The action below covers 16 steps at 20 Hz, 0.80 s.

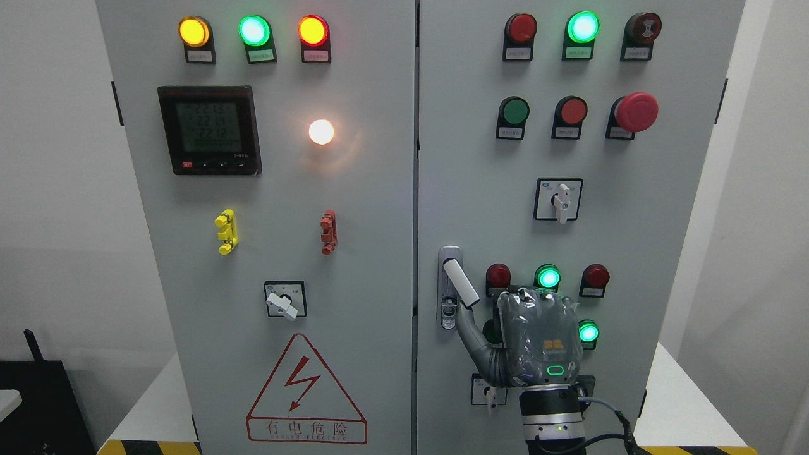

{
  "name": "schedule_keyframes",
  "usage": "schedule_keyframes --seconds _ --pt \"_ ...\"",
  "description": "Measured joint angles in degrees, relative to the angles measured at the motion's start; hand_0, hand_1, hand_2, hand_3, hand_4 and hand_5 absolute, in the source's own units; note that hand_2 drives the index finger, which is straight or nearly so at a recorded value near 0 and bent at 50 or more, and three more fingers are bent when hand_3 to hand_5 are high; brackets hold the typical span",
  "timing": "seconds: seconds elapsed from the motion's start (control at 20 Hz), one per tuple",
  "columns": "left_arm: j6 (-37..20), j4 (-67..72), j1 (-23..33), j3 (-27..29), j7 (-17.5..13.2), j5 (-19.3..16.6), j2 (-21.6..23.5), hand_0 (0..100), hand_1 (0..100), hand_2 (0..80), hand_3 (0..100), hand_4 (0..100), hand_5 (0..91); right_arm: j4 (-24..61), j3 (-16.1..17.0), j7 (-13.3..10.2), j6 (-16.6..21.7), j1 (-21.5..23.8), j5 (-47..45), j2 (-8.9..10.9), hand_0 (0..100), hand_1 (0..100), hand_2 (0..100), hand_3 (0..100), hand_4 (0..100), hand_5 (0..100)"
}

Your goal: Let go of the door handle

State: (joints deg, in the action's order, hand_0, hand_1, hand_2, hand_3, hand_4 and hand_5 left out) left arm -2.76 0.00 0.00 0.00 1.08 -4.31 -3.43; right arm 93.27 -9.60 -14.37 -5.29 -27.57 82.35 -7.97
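The right hand point(537, 338) is raised in front of the cabinet's right door point(569, 240), back toward us. Its thumb reaches up-left to just below the door handle point(460, 282), which sits tilted out near that door's left edge. The fingers are curled.

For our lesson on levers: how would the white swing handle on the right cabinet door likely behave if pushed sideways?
The swing handle looks rigid, so probably stiff rather than floppy. It sits tilted out of its metal latch plate, so it likely pivots instead of sliding. Its smooth finish may be slippery for the right hand near it.
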Motion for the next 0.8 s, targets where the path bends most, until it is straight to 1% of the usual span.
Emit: schedule_keyframes --seconds 0.8 --pt "0.0 0.0 0.0 0.0 0.0 0.0 0.0 12 39 0.0 0 0 0.0 0.0 0.3 0.1 0.1 -0.3 0.0 0.14 53 9 100 100 100 100"
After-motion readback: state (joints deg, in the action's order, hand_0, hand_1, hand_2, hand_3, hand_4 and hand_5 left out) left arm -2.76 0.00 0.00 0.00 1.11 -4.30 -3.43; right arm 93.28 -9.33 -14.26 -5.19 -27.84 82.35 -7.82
